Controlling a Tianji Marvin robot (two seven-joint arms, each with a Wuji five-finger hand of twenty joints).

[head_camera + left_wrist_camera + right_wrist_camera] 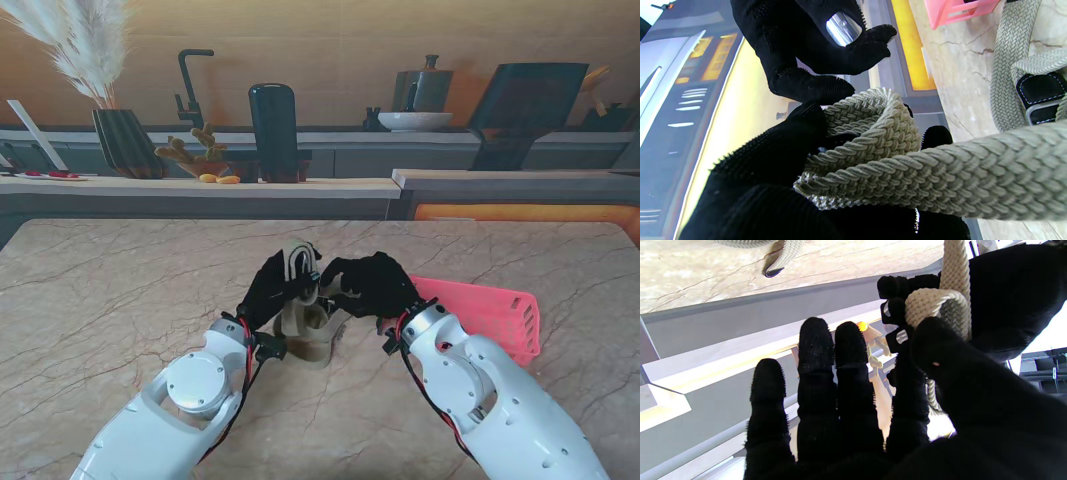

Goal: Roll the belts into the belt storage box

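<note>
On the marble table (pixel 110 300), the left hand (pixel 268 290) stood raised near the middle, its black-gloved fingers (pixel 780 156) clamped on a folded, partly coiled end of the beige braided belt (pixel 300 272); the left wrist view showed the weave (pixel 873 133) bunched between thumb and fingers, with one strand running taut toward the table. The slack of the belt lay in loose loops on the marble just nearer to me than the two hands, and that wrist view also caught its black leather tab (pixel 1040 88) on the table surface. Directly to the right, touching the same raised coil, was the right hand (pixel 372 283); the right wrist view showed its thumb (pixel 940 350) pressed against the belt's fold (pixel 937 303) and one finger beside it, while the three other fingers (pixel 816 350) stood straight and close together, holding nothing. Farther right, partly hidden behind the right forearm, the pink slotted belt storage box (pixel 500 310) sat on the table, apart from the belt and from both hands.
</note>
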